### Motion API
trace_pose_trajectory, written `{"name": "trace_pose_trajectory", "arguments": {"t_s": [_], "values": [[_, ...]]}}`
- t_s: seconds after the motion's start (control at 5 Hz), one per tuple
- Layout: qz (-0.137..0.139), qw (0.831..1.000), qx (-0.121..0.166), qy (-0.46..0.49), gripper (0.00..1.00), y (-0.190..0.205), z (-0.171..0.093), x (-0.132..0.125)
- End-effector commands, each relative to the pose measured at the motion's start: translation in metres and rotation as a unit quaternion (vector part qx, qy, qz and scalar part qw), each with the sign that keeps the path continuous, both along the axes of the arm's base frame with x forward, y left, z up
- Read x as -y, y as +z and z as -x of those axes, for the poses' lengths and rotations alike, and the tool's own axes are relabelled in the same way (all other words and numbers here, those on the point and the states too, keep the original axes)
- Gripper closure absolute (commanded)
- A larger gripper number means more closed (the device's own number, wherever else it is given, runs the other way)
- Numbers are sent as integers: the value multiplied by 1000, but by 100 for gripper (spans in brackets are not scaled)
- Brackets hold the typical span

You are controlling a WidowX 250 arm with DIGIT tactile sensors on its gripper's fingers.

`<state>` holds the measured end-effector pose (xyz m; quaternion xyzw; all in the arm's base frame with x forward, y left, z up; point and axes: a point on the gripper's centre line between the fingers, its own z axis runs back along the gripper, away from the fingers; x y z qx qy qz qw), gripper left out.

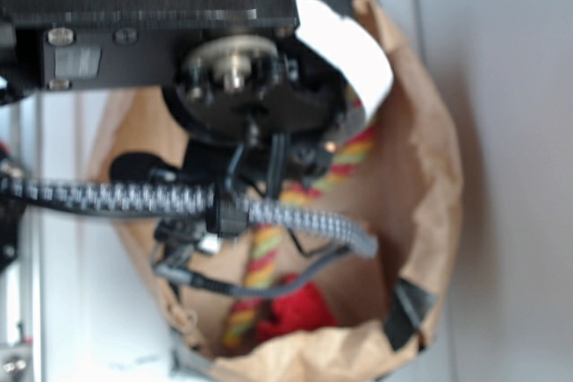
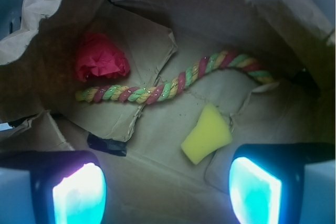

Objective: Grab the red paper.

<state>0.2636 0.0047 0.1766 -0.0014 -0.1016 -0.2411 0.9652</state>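
Blurred from the exterior view, with the arm's body and cables covering most of the brown paper bag (image 1: pixel 430 176). Down on the bag floor, upper left, just above the end of the twisted rope (image 2: pixel 157 90): the red paper (image 2: pixel 100 59), well apart from the gripper (image 2: pixel 167 190). Fingers (image 2: pixel 79 195) spread wide, grasping nothing. Yellow sponge (image 2: pixel 206 135) nearer.

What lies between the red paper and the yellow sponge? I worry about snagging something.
In the wrist view, the twisted rope runs across the bag floor between the red paper and the yellow sponge.
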Motion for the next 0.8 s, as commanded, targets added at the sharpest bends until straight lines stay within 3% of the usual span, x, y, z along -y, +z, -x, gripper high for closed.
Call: {"name": "trace_pose_trajectory", "arguments": {"t_s": [0.0,0.4,0.6], "values": [[-30,989,32,-142,0,-19,-25,36],[-53,968,39,-242,0,-56,-32,25],[-40,957,50,-282,0,-59,-29,27]]}}
